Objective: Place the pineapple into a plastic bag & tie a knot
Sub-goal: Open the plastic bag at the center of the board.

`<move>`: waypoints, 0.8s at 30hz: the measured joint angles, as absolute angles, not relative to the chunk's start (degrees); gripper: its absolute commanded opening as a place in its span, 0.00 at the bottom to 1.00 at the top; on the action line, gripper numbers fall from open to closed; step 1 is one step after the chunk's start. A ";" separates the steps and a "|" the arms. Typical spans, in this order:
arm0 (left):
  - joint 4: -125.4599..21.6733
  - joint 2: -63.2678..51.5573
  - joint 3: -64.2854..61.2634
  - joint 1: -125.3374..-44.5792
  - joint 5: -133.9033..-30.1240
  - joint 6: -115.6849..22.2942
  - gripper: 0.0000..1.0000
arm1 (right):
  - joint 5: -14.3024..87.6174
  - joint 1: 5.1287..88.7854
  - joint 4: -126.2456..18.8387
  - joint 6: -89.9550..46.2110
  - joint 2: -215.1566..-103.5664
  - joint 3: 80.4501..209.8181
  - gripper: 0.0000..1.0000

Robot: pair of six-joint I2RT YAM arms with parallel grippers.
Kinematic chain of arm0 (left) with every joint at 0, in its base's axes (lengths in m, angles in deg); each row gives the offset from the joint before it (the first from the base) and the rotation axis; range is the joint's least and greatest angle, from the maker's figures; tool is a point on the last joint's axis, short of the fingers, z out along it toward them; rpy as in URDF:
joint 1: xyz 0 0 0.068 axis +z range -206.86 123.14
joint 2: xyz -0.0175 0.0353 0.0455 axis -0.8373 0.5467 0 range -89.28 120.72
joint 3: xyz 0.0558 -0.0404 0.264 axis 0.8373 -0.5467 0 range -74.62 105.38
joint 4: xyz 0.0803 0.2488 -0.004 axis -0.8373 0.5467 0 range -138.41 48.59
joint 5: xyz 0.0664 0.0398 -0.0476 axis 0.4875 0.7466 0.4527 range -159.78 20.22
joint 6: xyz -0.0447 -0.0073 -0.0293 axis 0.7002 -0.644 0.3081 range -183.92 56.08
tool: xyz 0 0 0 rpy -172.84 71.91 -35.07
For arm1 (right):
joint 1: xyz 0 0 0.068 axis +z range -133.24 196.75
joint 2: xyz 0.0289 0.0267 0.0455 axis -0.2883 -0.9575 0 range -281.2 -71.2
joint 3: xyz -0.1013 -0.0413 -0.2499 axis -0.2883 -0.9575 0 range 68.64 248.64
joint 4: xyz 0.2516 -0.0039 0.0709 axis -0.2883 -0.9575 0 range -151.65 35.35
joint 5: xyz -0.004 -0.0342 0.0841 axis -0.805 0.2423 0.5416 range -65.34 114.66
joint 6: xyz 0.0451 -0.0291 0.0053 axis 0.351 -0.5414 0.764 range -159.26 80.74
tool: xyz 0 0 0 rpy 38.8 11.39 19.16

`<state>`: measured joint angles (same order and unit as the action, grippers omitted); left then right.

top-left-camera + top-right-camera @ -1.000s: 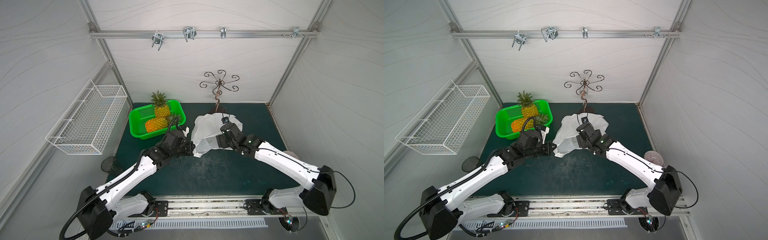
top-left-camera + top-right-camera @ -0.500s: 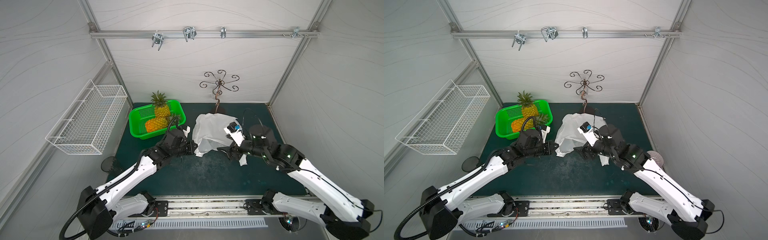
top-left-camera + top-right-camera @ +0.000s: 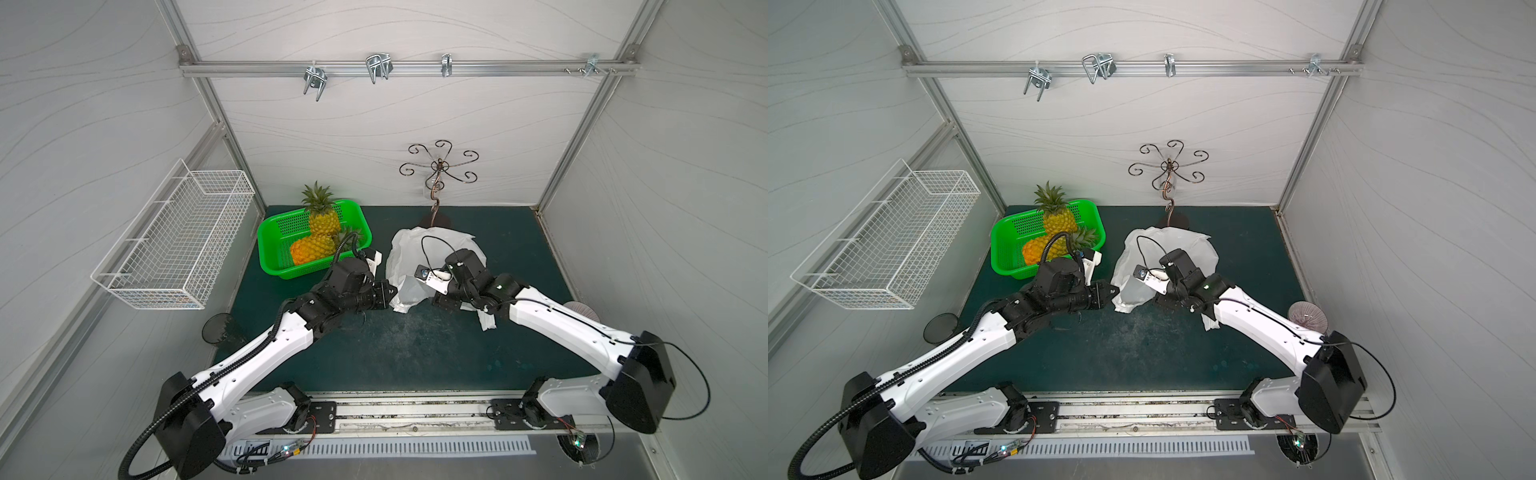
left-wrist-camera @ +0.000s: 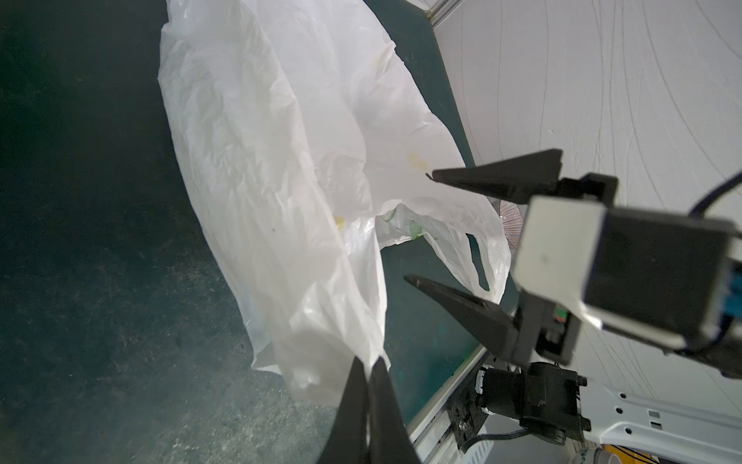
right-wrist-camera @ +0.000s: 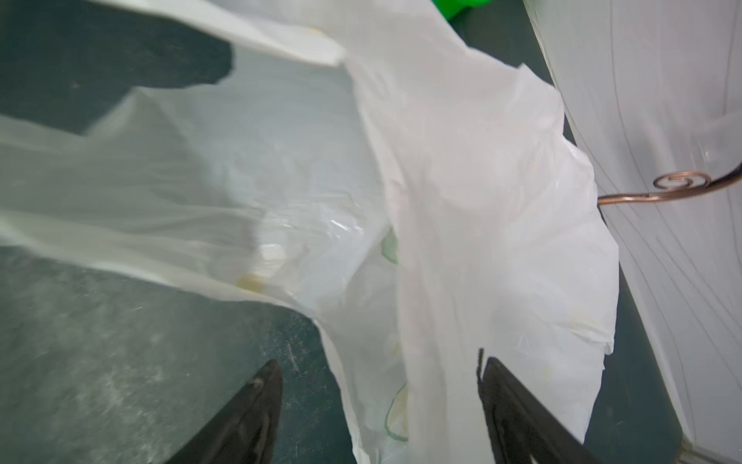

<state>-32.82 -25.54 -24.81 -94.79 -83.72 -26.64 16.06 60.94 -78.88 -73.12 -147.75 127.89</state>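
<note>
The white plastic bag (image 3: 432, 249) (image 3: 1169, 247) lies crumpled mid-table. My left gripper (image 4: 368, 363) (image 3: 388, 297) is shut on its near left edge. My right gripper (image 5: 377, 361) (image 4: 417, 226) (image 3: 441, 300) stands open at the bag's near right side, with loose bag film (image 5: 437, 281) between its fingers, unclamped. One handle loop (image 4: 478, 261) hangs free. The knot is out of view. An upright pineapple (image 3: 322, 218) and one lying down (image 3: 309, 249) rest in the green basket (image 3: 270, 245).
A white wire basket (image 3: 174, 245) hangs on the left wall. A curled metal hook stand (image 3: 436, 183) stands behind the bag. A dark round disc (image 3: 218, 328) lies left of the mat and a ribbed round object (image 3: 582, 309) sits at the right edge.
My right arm turned its gripper and lowered it a little at the bag's near right side. The left gripper has kept its hold on the bag edge.
</note>
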 measured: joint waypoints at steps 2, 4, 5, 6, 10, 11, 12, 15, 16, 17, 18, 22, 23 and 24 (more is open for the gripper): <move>-32.82 -25.78 -24.81 -94.79 -83.67 -26.59 0.00 | 15.93 59.56 -76.57 -74.57 -148.04 127.60 0.63; -32.82 -26.24 -24.81 -94.79 -83.54 -26.62 0.00 | 16.12 58.88 -74.36 -75.46 -148.19 127.01 0.49; -32.82 -26.52 -24.81 -94.79 -83.48 -26.64 0.00 | 16.17 58.58 -73.68 -75.99 -148.43 126.88 0.43; -32.82 -26.74 -24.81 -94.79 -83.32 -26.64 0.00 | 16.28 58.40 -73.24 -76.23 -148.73 126.86 0.40; -31.94 -27.70 -24.81 -94.79 -81.49 -26.68 0.00 | 16.47 58.23 -72.65 -77.34 -149.54 127.95 0.11; -31.72 -28.03 -24.81 -94.79 -80.81 -26.75 0.00 | 16.67 58.23 -72.72 -77.54 -149.54 128.63 0.04; -31.59 -28.36 -24.81 -94.79 -80.29 -26.84 0.00 | 16.93 58.23 -72.76 -77.71 -149.52 129.35 0.01; -31.44 -29.23 -24.81 -94.79 -78.63 -27.62 0.45 | 18.02 58.25 -73.18 -77.54 -149.48 132.21 0.00; -31.31 -29.32 -24.81 -94.79 -78.06 -27.88 0.60 | 18.35 58.25 -73.46 -77.12 -149.48 133.31 0.00; -31.05 -29.28 -24.81 -94.79 -77.42 -28.06 0.78 | 18.66 58.34 -74.01 -76.47 -149.48 134.49 0.00; -30.63 -29.12 -24.81 -94.79 -76.94 -28.19 0.88 | 18.86 58.49 -74.77 -75.59 -149.48 135.69 0.00; -28.14 -27.57 -24.49 -95.01 -75.04 -29.04 0.99 | 19.05 59.63 -78.10 -71.68 -149.59 140.83 0.00; -27.24 -26.89 -24.12 -95.16 -74.32 -29.31 0.99 | 18.94 60.17 -78.75 -70.61 -149.78 141.92 0.00; -26.39 -26.22 -23.66 -95.27 -73.47 -29.55 0.99 | 18.90 60.72 -79.34 -69.74 -150.02 142.84 0.00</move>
<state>-26.39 -26.22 -23.66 -95.27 -73.47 -29.55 18.90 60.72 -79.34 -69.74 -150.02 142.84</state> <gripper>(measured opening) 0.993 0.047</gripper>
